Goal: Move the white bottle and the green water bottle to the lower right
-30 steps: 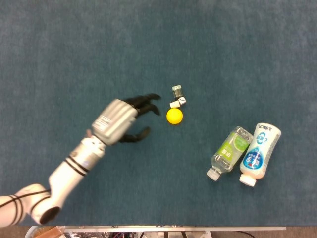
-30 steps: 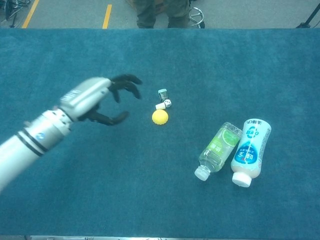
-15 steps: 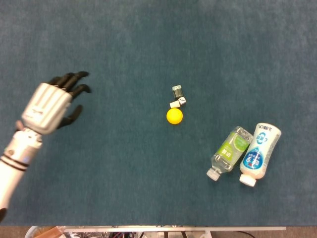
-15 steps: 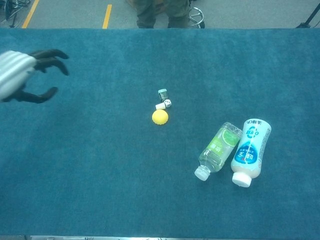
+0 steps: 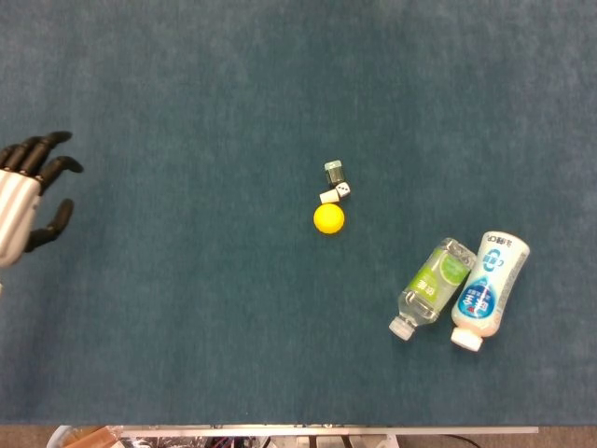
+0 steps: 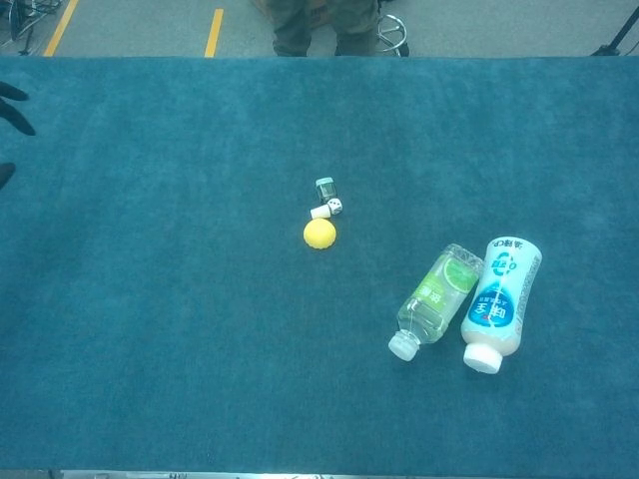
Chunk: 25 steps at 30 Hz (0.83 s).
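The white bottle (image 5: 490,288) (image 6: 499,302) with a blue label lies on its side at the lower right of the blue cloth. Right beside it on its left lies the clear green water bottle (image 5: 432,285) (image 6: 434,299), cap toward me. My left hand (image 5: 30,199) (image 6: 10,110) hovers at the far left edge, fingers spread and holding nothing, far from both bottles. In the chest view only its dark fingertips show. My right hand appears in neither view.
A yellow ball (image 5: 328,218) (image 6: 319,233) sits mid-table, with a small white die (image 5: 343,190), a white block (image 5: 327,197) and a small green-capped jar (image 5: 334,172) (image 6: 324,189) just behind it. A person's legs (image 6: 324,25) stand beyond the far edge.
My left hand has pulled back from near the yellow ball to the far left edge of the table, empty throughout. The bottles and small objects have not moved.
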{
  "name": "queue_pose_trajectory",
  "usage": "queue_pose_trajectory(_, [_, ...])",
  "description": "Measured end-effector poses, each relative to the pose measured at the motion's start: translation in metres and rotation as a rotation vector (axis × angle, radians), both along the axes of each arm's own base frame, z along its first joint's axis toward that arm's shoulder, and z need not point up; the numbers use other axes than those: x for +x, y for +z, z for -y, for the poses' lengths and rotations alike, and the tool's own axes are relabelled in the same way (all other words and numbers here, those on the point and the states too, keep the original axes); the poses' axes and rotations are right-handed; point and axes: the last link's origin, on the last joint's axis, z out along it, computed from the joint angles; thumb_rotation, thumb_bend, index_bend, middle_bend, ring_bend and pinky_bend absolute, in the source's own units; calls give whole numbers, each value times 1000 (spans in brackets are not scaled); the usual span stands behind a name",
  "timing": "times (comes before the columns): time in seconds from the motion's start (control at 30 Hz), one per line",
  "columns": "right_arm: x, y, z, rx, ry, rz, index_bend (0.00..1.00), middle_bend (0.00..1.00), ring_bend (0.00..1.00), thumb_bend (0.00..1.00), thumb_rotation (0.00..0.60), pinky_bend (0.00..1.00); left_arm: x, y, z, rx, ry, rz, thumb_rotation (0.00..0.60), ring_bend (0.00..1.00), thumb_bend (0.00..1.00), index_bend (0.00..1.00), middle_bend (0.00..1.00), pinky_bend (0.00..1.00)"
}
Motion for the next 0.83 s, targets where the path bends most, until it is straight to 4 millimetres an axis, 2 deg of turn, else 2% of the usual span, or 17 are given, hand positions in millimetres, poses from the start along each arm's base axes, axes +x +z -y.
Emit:
queue_pose_trajectory(0.23, [-8,-1,-16,-10,-82,17,411,359,276,0,600,412,-17,7,4,15,40,-4,600,181,401,345,166,265])
queue_pose_trajectory(0.6, [-26,0,-21,-27,-215,60,411,359,276,0,600,412,-28,6,2,-15,85,-32,600,179,401,345,165,265])
queue_pose_trajectory(0.83, [-31,-2,-22,-22,-227,80,411,360,276,0,600,412,-30,-3,4,-36,92,-46,600,179,401,344,165,265])
